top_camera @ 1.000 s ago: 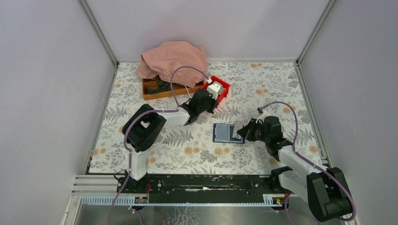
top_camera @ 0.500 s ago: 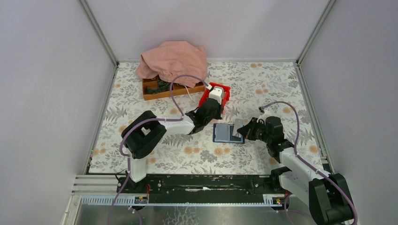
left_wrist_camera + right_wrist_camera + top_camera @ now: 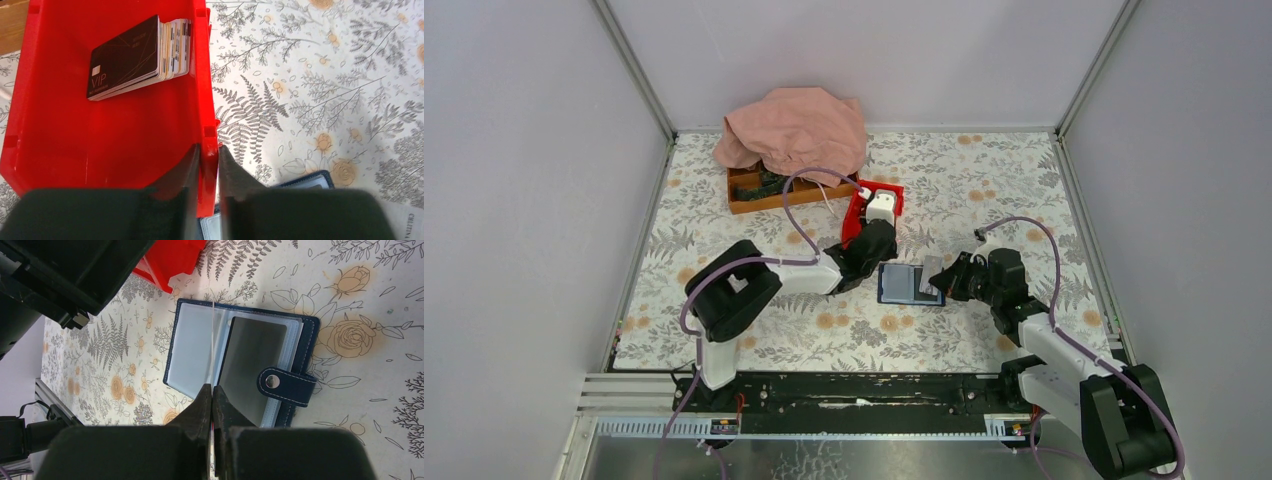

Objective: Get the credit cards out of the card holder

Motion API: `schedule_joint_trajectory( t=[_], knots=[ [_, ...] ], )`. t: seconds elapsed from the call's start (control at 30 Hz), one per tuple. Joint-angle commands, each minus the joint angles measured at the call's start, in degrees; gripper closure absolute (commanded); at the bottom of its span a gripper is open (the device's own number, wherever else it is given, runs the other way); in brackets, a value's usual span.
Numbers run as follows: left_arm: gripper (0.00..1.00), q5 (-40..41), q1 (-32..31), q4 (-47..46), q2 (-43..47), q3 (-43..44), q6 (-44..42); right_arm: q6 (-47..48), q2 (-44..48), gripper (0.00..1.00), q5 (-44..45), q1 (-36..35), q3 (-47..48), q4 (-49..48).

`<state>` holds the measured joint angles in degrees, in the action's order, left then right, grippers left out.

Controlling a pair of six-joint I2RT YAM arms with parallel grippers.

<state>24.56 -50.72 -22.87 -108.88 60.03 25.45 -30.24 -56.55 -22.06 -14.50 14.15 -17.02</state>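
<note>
The card holder lies open on the floral table, blue-grey sleeves with dark edges and a snap strap; it also shows in the right wrist view. My right gripper is shut on a thin credit card, seen edge-on and standing upright over the holder's fold. My left gripper is on the right wall of the red bin. A stack of credit cards, a dark one on top, lies in the bin. The holder's corner shows just beside the bin.
The red bin sits just behind the holder. A wooden tray under a pink cloth stands at the back left. Grey walls close in both sides.
My left gripper has pulled the red bin nearer, towards the card holder, and the bin has turned. The right gripper has kept its place at the holder with the card.
</note>
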Motion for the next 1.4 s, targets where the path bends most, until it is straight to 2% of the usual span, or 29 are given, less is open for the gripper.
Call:
schedule_joint_trajectory(
  t=[0.0,0.1,0.17,0.4,0.43,0.53,0.67,0.8,0.93,1.07,1.17,1.37],
  knots=[
    [0.67,5.9,-1.9,3.3,-1.3,0.0,3.0,0.3,-0.5,1.0,-1.0,0.3,0.0,-2.5],
    [0.54,6.7,-2.2,2.5,-1.0,-0.5,3.4,0.3,-0.5,1.0,-0.7,0.3,0.0,-2.7],
    [0.5,6.6,-2.2,1.9,-0.2,-0.9,3.3,0.3,-0.6,1.0,-0.7,0.3,0.0,-2.8],
    [0.14,7.0,-2.5,-3.2,7.4,-5.8,0.6,0.4,2.1,1.0,-1.2,0.3,-0.8,-3.7],
    [0.11,7.2,-2.5,-2.8,9.1,-6.1,-0.4,0.5,2.8,1.0,-1.9,0.3,-1.1,-4.2],
    [0.11,5.4,-2.1,0.2,14.2,-5.8,-5.5,0.3,4.4,1.0,-7.1,0.3,-2.0,-7.6],
    [0.12,-5.3,1.7,7.1,22.2,-5.3,-7.8,-2.1,2.5,1.0,-20.0,0.3,-3.1,-18.5],
    [0.12,-23.0,11.2,6.3,33.9,-11.3,-5.8,-9.2,-1.3,1.0,-29.7,0.2,-5.7,-35.3],
    [0.12,-29.0,12.7,3.1,40.9,-16.4,-9.3,-13.8,-5.3,1.0,-34.7,-1.8,-6.2,-46.3],
    [0.12,-41.3,13.0,3.2,37.6,-17.8,-7.5,-11.1,-7.5,1.0,-36.7,-7.4,-4.2,-45.8],
    [0.14,-54.1,15.7,-0.9,34.2,-20.0,-3.6,-6.5,-7.9,1.0,-36.5,-11.5,-2.0,-39.5],
    [0.2,-64.8,18.9,-9.2,31.1,-23.2,0.7,-2.4,-6.5,1.0,-33.8,-12.7,-0.8,-32.7]
  ],
)
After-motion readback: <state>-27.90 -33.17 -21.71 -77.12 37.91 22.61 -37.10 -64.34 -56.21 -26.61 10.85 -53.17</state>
